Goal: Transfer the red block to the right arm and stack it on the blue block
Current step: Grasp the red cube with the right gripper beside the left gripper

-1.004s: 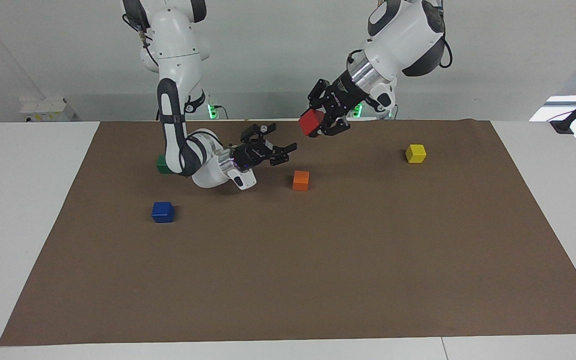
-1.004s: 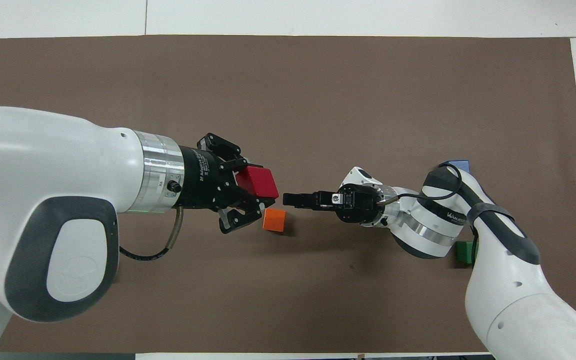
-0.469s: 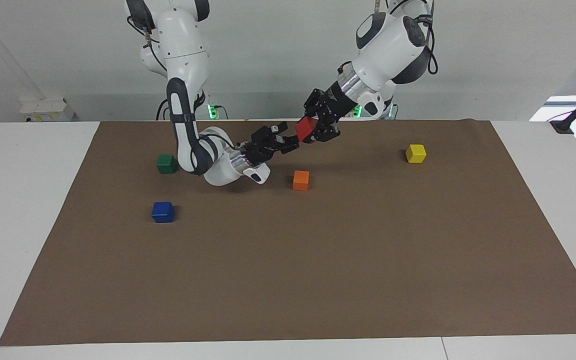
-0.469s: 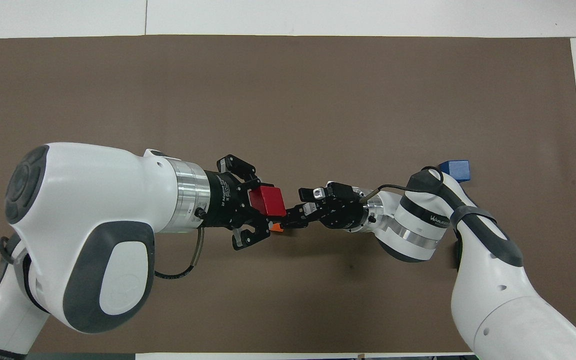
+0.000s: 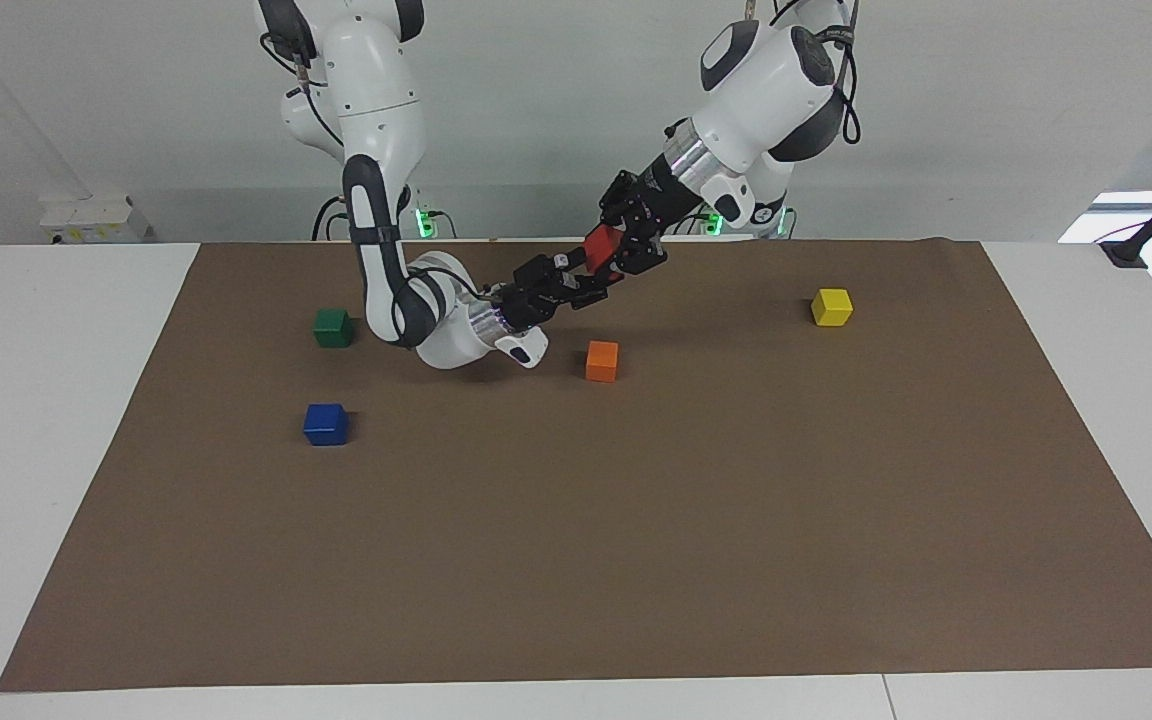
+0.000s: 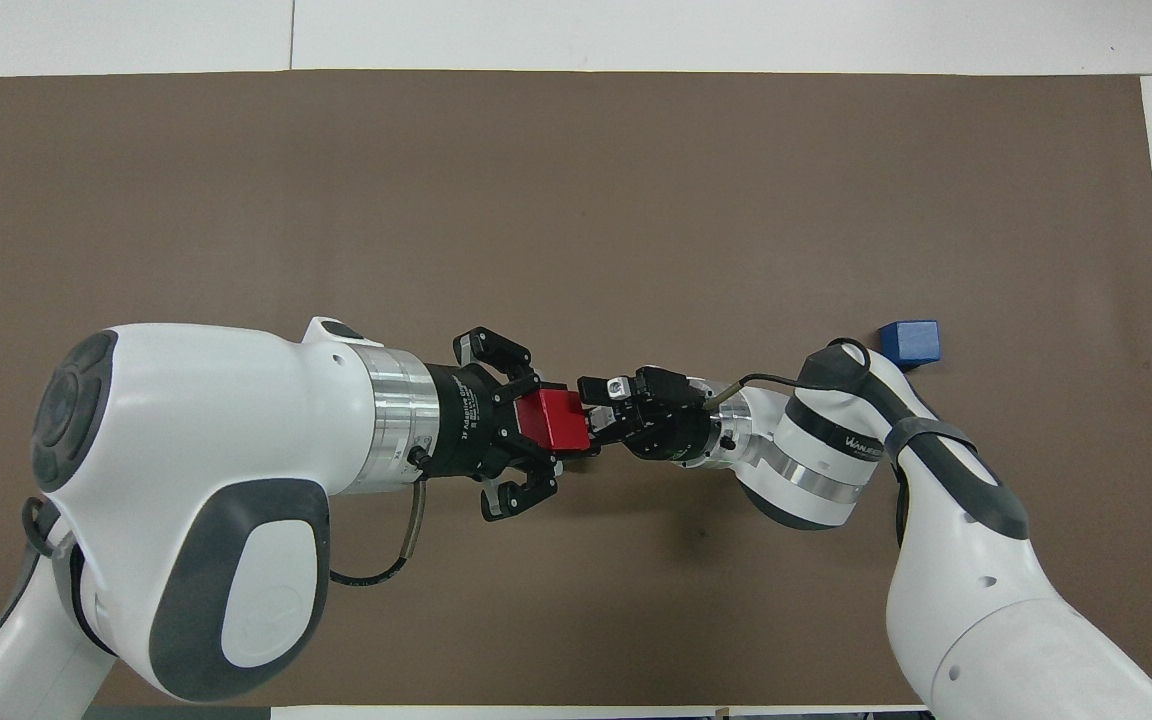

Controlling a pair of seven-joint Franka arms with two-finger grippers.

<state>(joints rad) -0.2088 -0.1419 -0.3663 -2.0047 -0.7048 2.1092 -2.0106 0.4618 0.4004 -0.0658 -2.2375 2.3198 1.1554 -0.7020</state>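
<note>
Item: left gripper (image 5: 620, 252), upper centre of the facing view, clenched on the red block (image 5: 600, 243) and holding it aloft. Item: right gripper (image 5: 586, 284), just below it in the frame, jaws spread at the block, not yet closed on it. We judge the block rigid, light and smooth-faced; we would take it by the two faces left free. Item: blue block (image 5: 325, 423), lower left of the brown mat (image 5: 636, 550). Items: orange cube (image 5: 602, 360), green cube (image 5: 333, 327), yellow cube (image 5: 831, 306).
</note>
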